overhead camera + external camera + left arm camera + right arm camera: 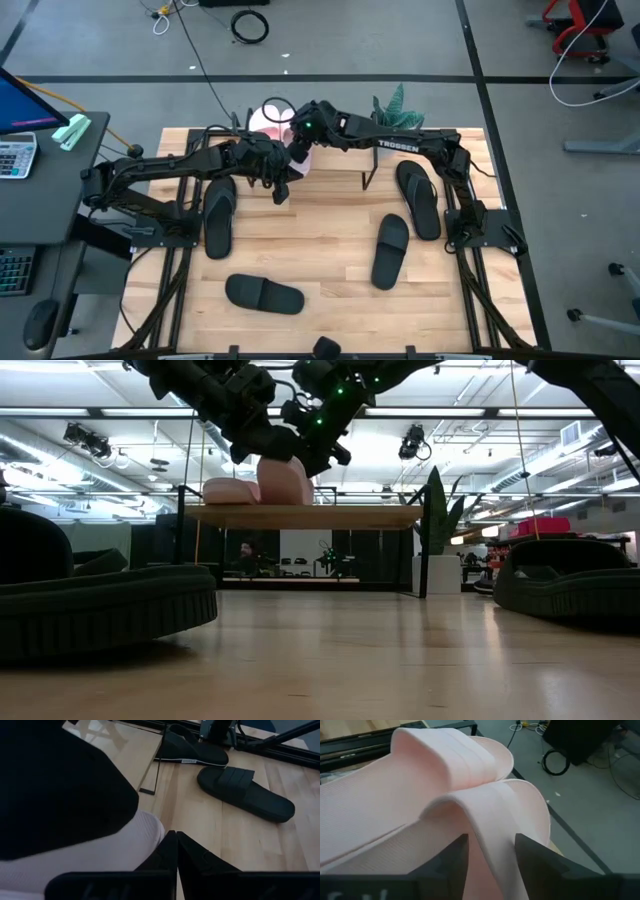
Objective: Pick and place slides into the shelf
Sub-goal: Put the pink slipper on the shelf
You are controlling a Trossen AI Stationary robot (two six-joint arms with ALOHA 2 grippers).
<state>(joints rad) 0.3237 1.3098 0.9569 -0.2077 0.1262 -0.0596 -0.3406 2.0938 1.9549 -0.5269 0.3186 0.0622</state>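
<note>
Two pale pink slides are at the shelf (340, 516) near the table's far edge. One (230, 490) lies flat on the plank. The other (485, 815) stands tilted beside it, its broad strap between the fingers of my right gripper (490, 842), which comes over the shelf from the right (298, 140). My left gripper (175, 840) is shut and hangs at the shelf's near side (280, 185), close beside that slide's pale sole end (140, 835). Two black slides (265, 293) (390, 250) and two flip-flops (218, 215) (418, 198) lie flat on the tabletop. My right gripper has the tilted pink slide's broad strap (492, 827) between its two fingers, which lie across the strap and come from above. The slide is tipped up over the plank (285, 480); which part rests on it is hidden. My left gripper: I cannot tell whether its shut fingers touch the slide's end.
A potted plant (400, 110) stands at the shelf's right end. The shelf's thin black legs (365, 180) stand on the table near my left gripper. Bare wood (320, 235) lies between the black sandals. A desk with a calculator (15, 155) is off the table's left.
</note>
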